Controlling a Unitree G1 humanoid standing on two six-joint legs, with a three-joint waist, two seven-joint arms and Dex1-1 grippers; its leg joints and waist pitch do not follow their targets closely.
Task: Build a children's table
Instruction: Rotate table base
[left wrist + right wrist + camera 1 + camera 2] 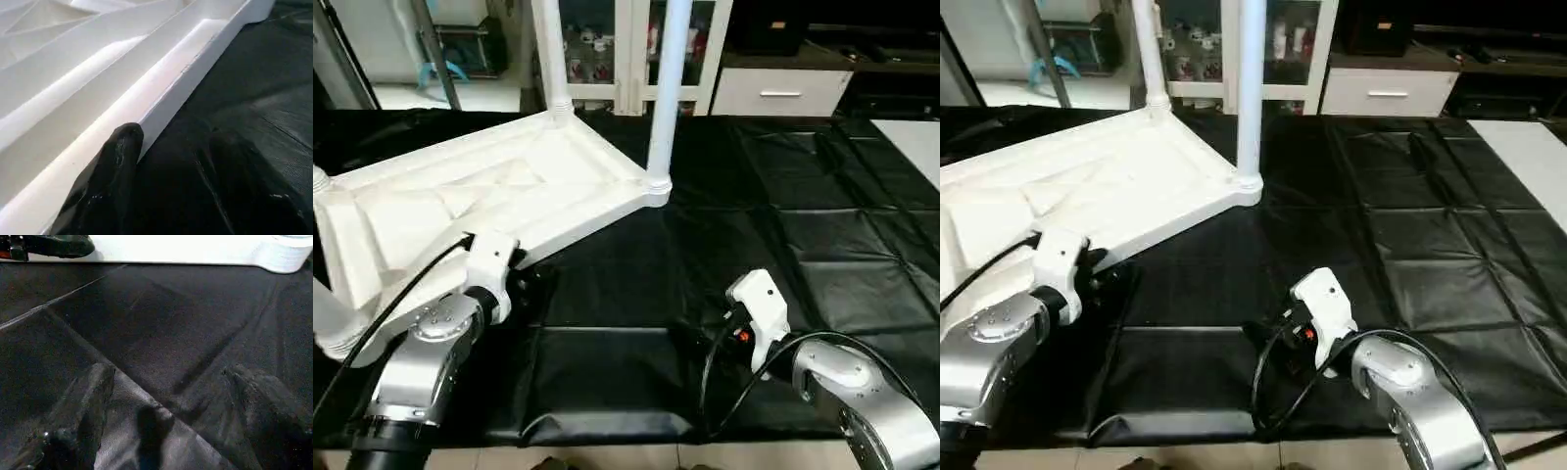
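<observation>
1. White plastic makes up the children's table point(509, 191), which is seen upside down on the black-covered work table point(783, 225), its ribbed underside facing up.
2. The table is placed at the far left of the scene, with its near long rim running from the near left toward the far right.
3. Two white tube legs are seen standing upright in the far corner sockets: the far leg point(549, 54) and the right leg point(668, 88).
4. Further legs are partly seen at the left edge, one of them near the left forearm.
5. The left gripper point(171, 161) is held at the table's near long rim, with its fingers parted.
6. In the left wrist view, one black finger point(115, 171) is seen over the rim's top edge and the other over the black cover just outside it, so that the rim lies between them; whether it is pressed cannot be told.
7. The right gripper point(171, 406) is held low over the black cover at the near right, well apart from the tabletop, with its fingers spread wide and nothing between them.
8. The table's right corner socket point(288, 257) is seen far ahead of the right gripper.
</observation>
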